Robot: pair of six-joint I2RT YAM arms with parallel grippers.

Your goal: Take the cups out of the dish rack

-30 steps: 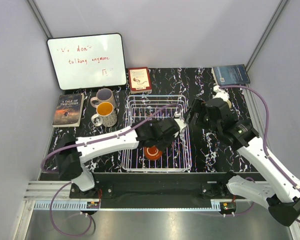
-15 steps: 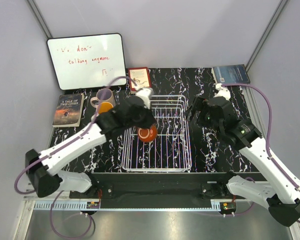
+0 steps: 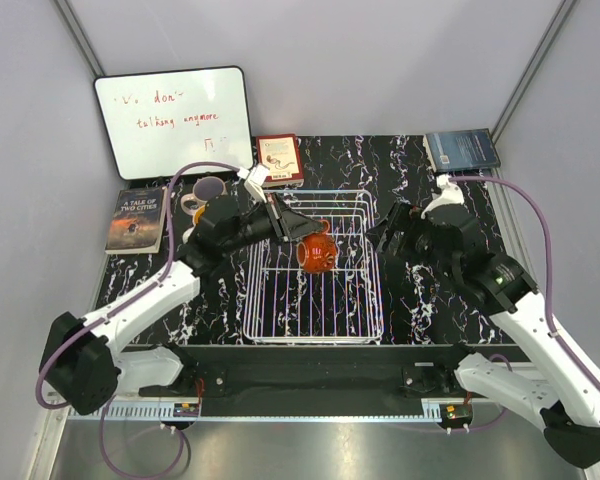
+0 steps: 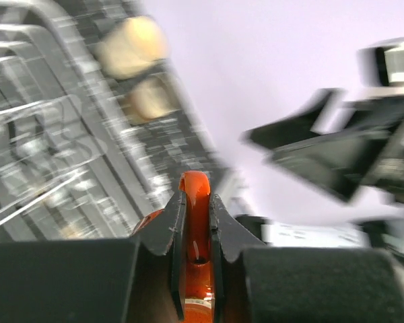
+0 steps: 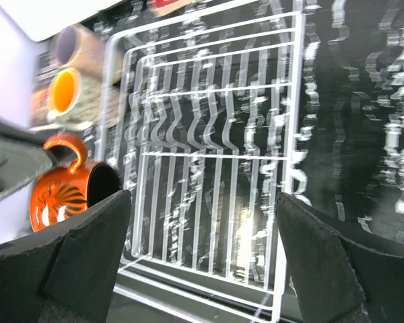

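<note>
Left of table point(image 3: 420, 300): pink mug point(image 3: 208, 188) and speckled mug point(image 5: 66, 92) stand just outside rack point(image 3: 365, 300). I judge both already unloaded.

My left pincer point(image 4: 195, 219) clamped on handle of orange mug point(image 3: 318, 254). Handle grip leaves body hanging tipped, mouth toward right arm, lifted clear of wires over rack.

Rack: no cup inside that I can see.

Right pincer point(image 5: 202, 252) spread wide, holding nothing, near rack's right edge. Probably coming to take the orange mug.

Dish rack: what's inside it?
Only bare wires show inside the dish rack. The orange mug is held above it, handle pinched by the left hand. The patch under the mug is covered in the top view.
</note>
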